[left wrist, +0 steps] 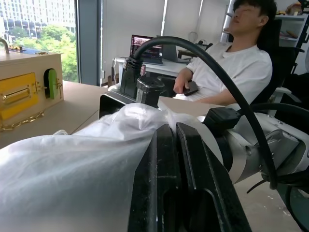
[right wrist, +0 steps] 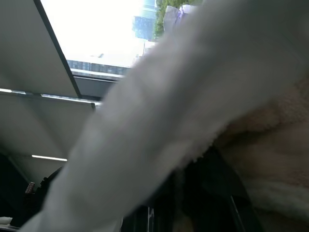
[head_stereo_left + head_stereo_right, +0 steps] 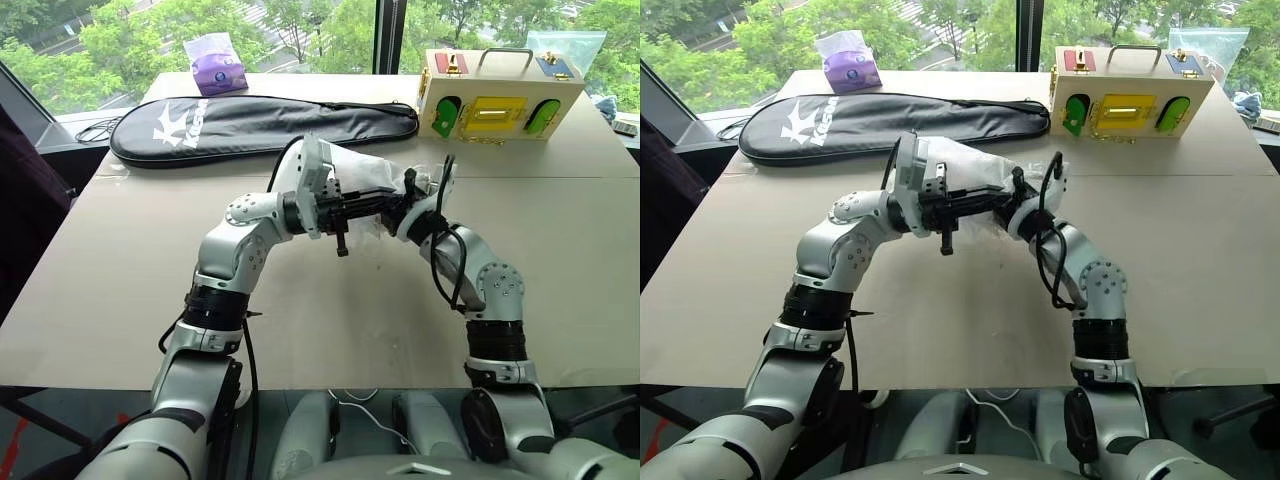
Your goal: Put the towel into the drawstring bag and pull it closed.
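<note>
The drawstring bag (image 3: 365,172), a thin smooth white pouch, hangs lifted above the table between my two grippers. My left gripper (image 3: 397,206) points right, its black fingers (image 1: 164,159) shut on the bag's fabric (image 1: 72,169). From the other side my right gripper (image 3: 413,196) meets it at the bag's mouth and is shut on the towel. The towel (image 2: 270,145), cream and bumpy, shows right beside the right fingers in the right wrist view. From the head views it is hidden by the bag.
On the tan table (image 3: 100,280), a long black racket case (image 3: 250,125) lies behind the bag. A wooden latch box (image 3: 495,100) stands at the back right, a purple tissue pack (image 3: 217,65) at the back left. A person (image 1: 231,63) sits beyond the table's right side.
</note>
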You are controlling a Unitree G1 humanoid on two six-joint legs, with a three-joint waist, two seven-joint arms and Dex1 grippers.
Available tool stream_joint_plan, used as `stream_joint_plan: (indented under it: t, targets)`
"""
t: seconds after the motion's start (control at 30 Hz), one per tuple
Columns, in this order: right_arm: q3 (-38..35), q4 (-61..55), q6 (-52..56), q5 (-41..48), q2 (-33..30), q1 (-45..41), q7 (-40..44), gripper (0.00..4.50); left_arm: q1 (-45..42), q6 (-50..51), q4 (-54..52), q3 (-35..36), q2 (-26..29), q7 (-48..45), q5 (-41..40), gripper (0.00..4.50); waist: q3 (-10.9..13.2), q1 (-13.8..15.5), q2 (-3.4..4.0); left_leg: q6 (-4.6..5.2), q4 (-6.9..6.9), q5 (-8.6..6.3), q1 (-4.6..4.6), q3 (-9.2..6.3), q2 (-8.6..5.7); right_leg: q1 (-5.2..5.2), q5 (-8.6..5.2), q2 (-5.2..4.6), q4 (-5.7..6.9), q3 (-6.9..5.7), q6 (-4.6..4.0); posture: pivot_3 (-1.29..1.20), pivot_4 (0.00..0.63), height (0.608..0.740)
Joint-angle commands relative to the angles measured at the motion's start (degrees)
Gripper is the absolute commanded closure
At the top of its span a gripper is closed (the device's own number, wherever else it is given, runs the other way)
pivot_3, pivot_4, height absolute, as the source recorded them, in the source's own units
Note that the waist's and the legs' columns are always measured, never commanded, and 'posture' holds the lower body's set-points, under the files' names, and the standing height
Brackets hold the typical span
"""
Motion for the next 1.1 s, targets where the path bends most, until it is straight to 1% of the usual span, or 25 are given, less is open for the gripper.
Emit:
stream_joint_plan:
  t: [0.03, 0.1, 0.2, 0.27, 0.3, 0.37, 0.57, 0.67, 0.77, 0.87, 1.03, 1.1]
  targets:
    - [-0.4, -1.8, -1.1, -2.2, 1.5, 0.3, 2.3, 4.36, -1.0, -0.5, -2.2, 1.4, -0.6, -0.1, -1.6, 4.50, 0.0, 0.0, 0.00, 0.00, 0.00, 0.00, 0.00, 0.00, 0.00, 0.00, 0.00, 0.00, 0.00, 0.00, 0.00, 0.00, 0.150, 0.740]
    - [-0.9, -3.1, -1.6, -3.3, 1.4, 1.1, 3.5, 4.36, -1.3, -1.3, -1.0, 1.9, -0.4, 0.1, -1.0, 4.50, 0.0, 0.0, 0.00, 0.00, 0.00, 0.00, 0.00, -0.01, 0.00, 0.00, 0.00, 0.00, 0.00, 0.00, 0.00, 0.00, 0.150, 0.740]
    - [-1.7, -5.5, -0.9, -3.6, 0.2, 2.5, 5.1, 3.41, -1.9, -2.9, 1.5, 2.8, -0.2, 0.6, 0.2, 4.50, 0.0, 0.0, 0.00, 0.00, 0.00, 0.00, 0.00, -0.01, 0.00, 0.00, 0.00, 0.00, 0.00, 0.00, 0.00, 0.00, 0.150, 0.740]
    - [-1.5, -7.0, 0.0, -5.5, -1.8, 3.8, 5.5, 2.61, -2.6, -3.7, 2.8, 3.5, -0.2, 0.9, 0.5, 4.50, 0.0, 0.1, 0.00, 0.00, 0.00, 0.00, 0.00, 0.00, 0.00, 0.00, 0.00, 0.00, 0.00, 0.00, 0.00, 0.00, 0.150, 0.740]
    - [-1.7, -8.9, 1.5, -5.0, -3.8, 5.6, 6.1, 2.02, -3.3, -4.3, 3.8, 4.0, -0.5, 1.4, 0.6, 4.50, 0.0, 0.1, 0.00, 0.00, 0.00, 0.00, 0.00, -0.01, 0.00, 0.00, 0.00, 0.00, 0.00, -0.01, 0.00, 0.00, 0.150, 0.740]
    - [-2.0, -11.9, 4.0, -3.6, -6.9, 8.5, 7.2, 1.10, -4.1, -5.3, 5.3, 4.4, -0.8, 1.8, 1.0, 4.50, 0.0, 0.3, 0.00, 0.00, 0.00, 0.00, -0.01, -0.03, -0.02, 0.01, 0.00, -0.02, -0.02, -0.05, 0.00, 0.00, 0.150, 0.740]
    - [-3.0, -18.4, 8.9, -1.9, -16.7, 14.5, 12.2, 1.10, -5.5, -6.9, 7.9, 4.7, -1.7, 1.8, 1.6, 4.50, 0.0, 0.2, 0.00, 0.00, 0.00, 0.00, -0.01, 0.01, -0.01, 0.01, 0.00, -0.02, -0.04, 0.00, 0.00, 0.00, 0.150, 0.740]
    - [-2.8, -19.4, 9.9, -2.7, -19.9, 16.1, 14.3, 1.10, -5.7, -7.1, 8.2, 4.7, -2.0, 1.6, 1.7, 4.50, 0.0, 0.1, 0.00, 0.00, 0.00, 0.00, 0.00, 0.02, 0.00, 0.01, 0.00, 0.01, -0.02, 0.01, 0.00, 0.00, 0.150, 0.740]
    - [-2.2, -20.1, 10.8, -2.6, -21.6, 17.3, 15.5, 1.10, -5.7, -7.2, 8.4, 4.7, -2.2, 1.4, 1.9, 4.50, 0.0, 0.1, -0.01, 0.00, 0.00, 0.00, 0.00, 0.01, 0.03, 0.01, 0.00, 0.03, -0.01, 0.01, 0.00, 0.00, 0.150, 0.740]
    - [-0.1, -21.9, 12.9, -2.5, -23.1, 19.0, 17.1, 1.10, -6.0, -7.5, 9.0, 4.7, -2.4, 1.3, 2.1, 4.50, 0.0, 0.2, -0.01, 0.00, 0.00, 0.00, -0.01, 0.01, 0.02, 0.01, 0.00, 0.01, -0.02, 0.01, 0.00, 0.00, 0.150, 0.740]
    - [2.5, -21.4, 12.6, -5.7, -22.4, 19.1, 16.3, 1.10, -6.0, -7.5, 8.8, 4.6, -2.7, 1.5, 2.1, 4.50, 0.0, 0.2, -0.02, 0.01, 0.02, 0.00, -0.02, 0.02, 0.02, 0.02, 0.00, 0.01, -0.02, 0.02, 0.00, 0.00, 0.150, 0.740]
    - [2.7, -20.4, 11.3, -7.5, -21.1, 18.5, 15.6, 1.10, -5.6, -7.2, 8.1, 4.6, -2.8, 1.6, 1.9, 4.50, 0.0, 0.3, -0.02, 0.00, 0.03, 0.00, -0.02, 0.01, 0.02, 0.02, 0.00, 0.01, -0.02, 0.01, 0.00, 0.00, 0.150, 0.740]
